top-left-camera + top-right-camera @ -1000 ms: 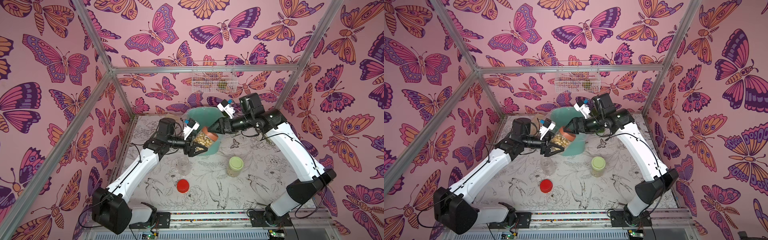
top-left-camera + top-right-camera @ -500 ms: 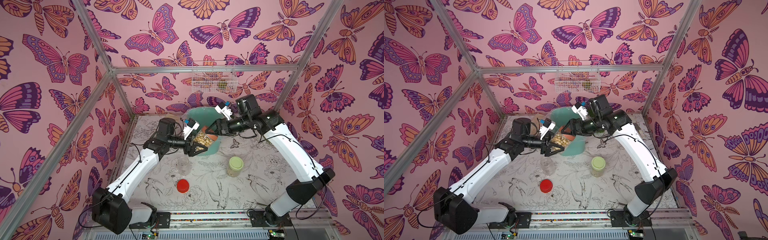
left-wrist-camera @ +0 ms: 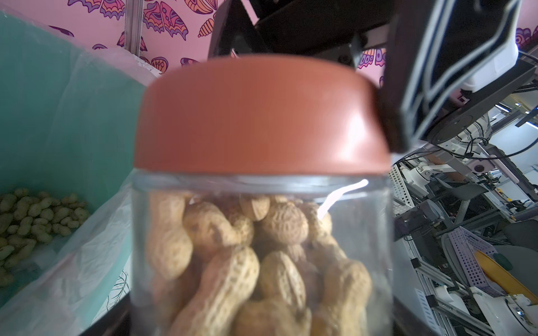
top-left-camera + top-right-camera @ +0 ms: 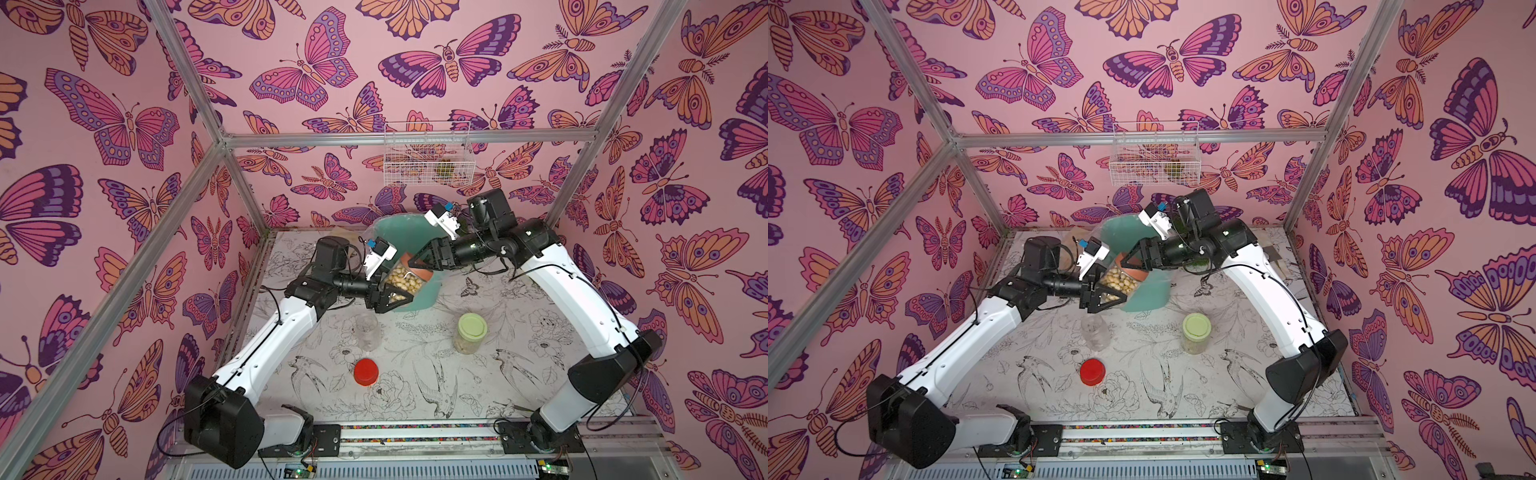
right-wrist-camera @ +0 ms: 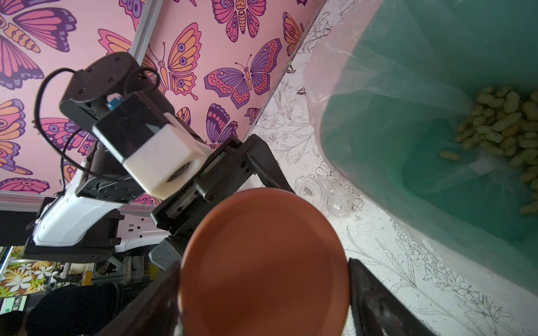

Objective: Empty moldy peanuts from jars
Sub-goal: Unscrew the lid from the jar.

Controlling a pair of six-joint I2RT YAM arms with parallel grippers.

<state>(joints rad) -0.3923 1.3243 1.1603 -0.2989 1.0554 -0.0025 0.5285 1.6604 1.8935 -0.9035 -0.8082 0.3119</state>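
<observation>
Three jars logged. The brown-lidded jar (image 4: 401, 283) is hanging in the air, tilted, its lid end pointing up and toward the teal bin (image 4: 428, 293), close against the bin's near wall in both top views. It is packed with moldy peanuts (image 3: 233, 261), in-shell and beige.

Low on the glass body, the left gripper (image 4: 397, 291) is pinching the jar, jaws pressed onto its sides and leaving the brown lid (image 5: 262, 232) free. Judged: this body hold is serving as the counter-grip for unscrewing.

From the opposite side, the right gripper (image 4: 417, 268) is facing the lid end-on. Its jaws are standing spread to either side of the lid. The fingers (image 5: 369, 293) are sitting at the rim, and they are most likely squeezing it.

Judged: the lid is on, so this jar is not yet emptied. The next move is calling for a twist while the left arm is resisting. Holding the jar beside the bin is keeping the pour short.

Inside the bin, a plastic liner (image 5: 334, 87) is holding dumped peanuts (image 5: 500, 125) at the bottom.

Further out on the table (image 4: 415, 395):
- The empty jar (image 4: 368, 332) is standing lidless, with the red lid (image 4: 365, 372) lying just beside it. Judged: done.
- The green-lidded jar (image 4: 471, 338) is standing upright and closed, well apart. Judged: waiting.
</observation>
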